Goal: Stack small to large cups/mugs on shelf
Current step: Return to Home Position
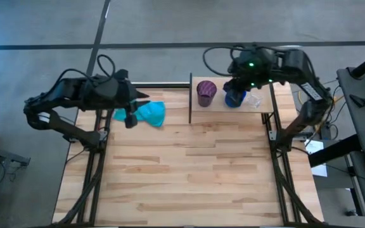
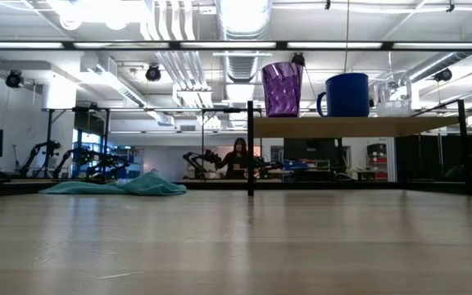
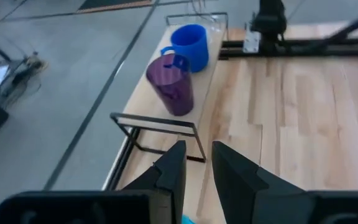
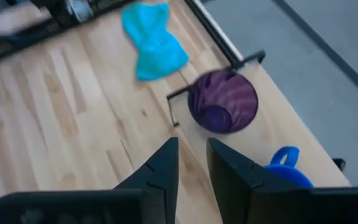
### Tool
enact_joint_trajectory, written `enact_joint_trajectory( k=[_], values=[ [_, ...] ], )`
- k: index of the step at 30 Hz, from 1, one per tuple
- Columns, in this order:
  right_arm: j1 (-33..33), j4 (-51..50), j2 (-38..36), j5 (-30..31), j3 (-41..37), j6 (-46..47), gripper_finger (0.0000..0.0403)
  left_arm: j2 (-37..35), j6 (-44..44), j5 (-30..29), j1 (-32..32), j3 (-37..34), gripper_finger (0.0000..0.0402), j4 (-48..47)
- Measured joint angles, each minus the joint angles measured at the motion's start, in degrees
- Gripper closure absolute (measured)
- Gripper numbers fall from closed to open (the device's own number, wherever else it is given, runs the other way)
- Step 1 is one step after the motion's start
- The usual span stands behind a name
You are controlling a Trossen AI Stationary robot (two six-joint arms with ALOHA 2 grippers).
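Note:
The light-wood shelf (image 1: 233,107) stands at the table's far right. On it, each on its base, are the purple ribbed tumbler (image 1: 206,92) (image 2: 282,88), the blue handled mug (image 1: 235,99) (image 2: 347,94) and the small clear cup (image 1: 253,100) (image 2: 393,105), side by side, none inside another. My right gripper (image 4: 192,163) hovers over the shelf above the blue mug (image 4: 288,169), open by a narrow gap and holding nothing. My left gripper (image 3: 197,167) waits at the far left by the teal cloth, also narrowly open and empty.
A crumpled teal cloth (image 1: 149,113) (image 2: 138,185) lies on the tabletop left of the shelf, near my left gripper. The shelf's black posts (image 1: 190,98) stand at its sides. The striped wooden tabletop (image 1: 189,171) stretches bare toward the near edge.

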Motion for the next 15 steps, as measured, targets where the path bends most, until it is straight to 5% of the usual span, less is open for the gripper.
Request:
enact_joint_trajectory(
  k=[7,15],
  values=[
    [3.3,8.8,-7.9,-0.1,-10.4,0.9,0.0326,-5.5,-11.2,-0.2,0.0,-2.3,0.0338,-0.1],
    [6.6,33.2,-23.6,-5.0,-36.3,2.6,0.0326,-14.1,-18.8,-0.8,0.0,-11.7,0.0338,3.1]
  ],
)
